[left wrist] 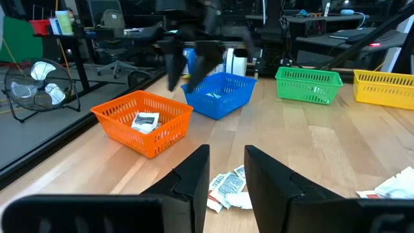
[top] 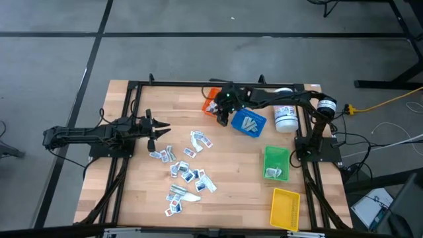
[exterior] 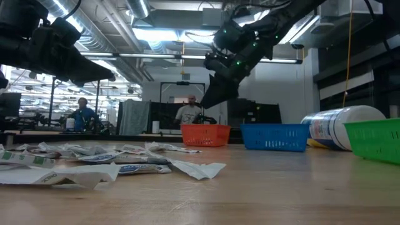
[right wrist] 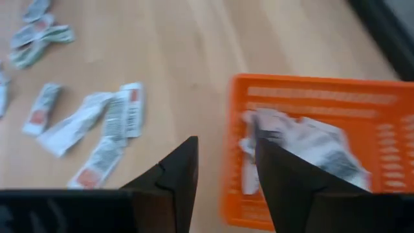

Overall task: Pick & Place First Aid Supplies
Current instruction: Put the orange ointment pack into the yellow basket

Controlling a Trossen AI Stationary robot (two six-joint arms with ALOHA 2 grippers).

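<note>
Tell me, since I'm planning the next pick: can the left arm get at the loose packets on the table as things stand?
Probably yes. The left end effector hovers open off the far left side of the loose packets, with only bare table between. The right end effector is away over the orange bin, so it should not interfere.

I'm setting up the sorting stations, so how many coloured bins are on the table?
4. The orange bin and the blue bin sit near the far edge, the green bin is on the right side, and the yellow bin is at the near right corner. None appears hidden.
</note>
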